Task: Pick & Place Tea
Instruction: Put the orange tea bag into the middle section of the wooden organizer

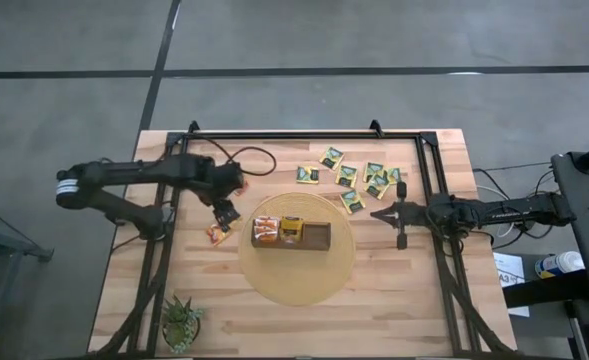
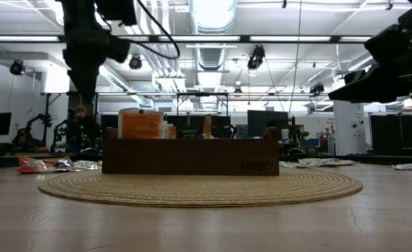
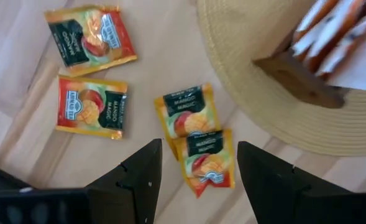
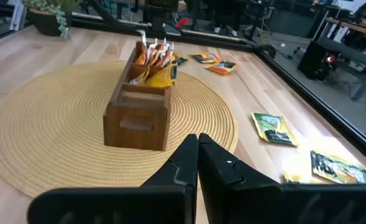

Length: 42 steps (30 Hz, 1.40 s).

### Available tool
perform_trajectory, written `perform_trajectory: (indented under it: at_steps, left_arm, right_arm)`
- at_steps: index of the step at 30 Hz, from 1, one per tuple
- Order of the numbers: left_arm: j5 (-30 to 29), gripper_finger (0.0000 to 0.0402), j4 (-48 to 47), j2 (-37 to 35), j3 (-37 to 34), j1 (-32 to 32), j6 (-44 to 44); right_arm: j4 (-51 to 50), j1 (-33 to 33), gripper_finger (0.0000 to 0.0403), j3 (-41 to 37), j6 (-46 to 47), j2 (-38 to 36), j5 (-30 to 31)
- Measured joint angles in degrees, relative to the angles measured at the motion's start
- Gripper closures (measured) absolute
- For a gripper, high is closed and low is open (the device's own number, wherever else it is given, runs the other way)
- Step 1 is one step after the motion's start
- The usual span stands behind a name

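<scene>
Your left gripper (image 3: 195, 171) hung open above the red-and-orange tea sachets (image 3: 198, 146) lying on the bare table (image 1: 394, 290) just beside the woven mat (image 1: 296, 275), its fingers (image 3: 142, 177) either side of the nearest sachet and holding nothing. Your right gripper (image 4: 198, 158) waited shut and empty at the mat's far side, near the green-and-yellow sachets (image 1: 359, 178). More orange sachets (image 1: 266, 231) stood in one end of the wooden box (image 1: 319, 236) on the mat.

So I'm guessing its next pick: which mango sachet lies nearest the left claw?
The lowest mango sachet, between the open left claw fingers, overlapping a second; the other two lie apart.
</scene>
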Motion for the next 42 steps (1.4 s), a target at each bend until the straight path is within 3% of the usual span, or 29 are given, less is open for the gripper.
perform_trajectory:
  at_steps: [10, 20, 32, 42]
  left_arm:
    - [2.40, 0.0200, -4.11, 8.66, -0.02, 2.16, 4.79]
    - [-0.23, 0.0200, -4.62, 14.95, -0.02, 5.63, 10.90]
    - [6.89, 0.0200, -2.80, 20.07, -0.02, 7.89, 15.97]
    - [7.12, 0.0200, -1.47, 24.89, -0.07, 7.89, 16.35]
  right_arm:
    - [-0.33, 0.00, 0.0394, 0.02, -7.62, 0.11, 1.29]
    - [-0.33, 0.00, 0.0394, 0.02, -5.84, 0.11, 1.29]
    - [-0.33, 0.00, 0.0394, 0.02, -6.06, 0.11, 1.29]
    - [-0.33, 0.00, 0.0394, 0.02, -6.06, 0.11, 1.29]
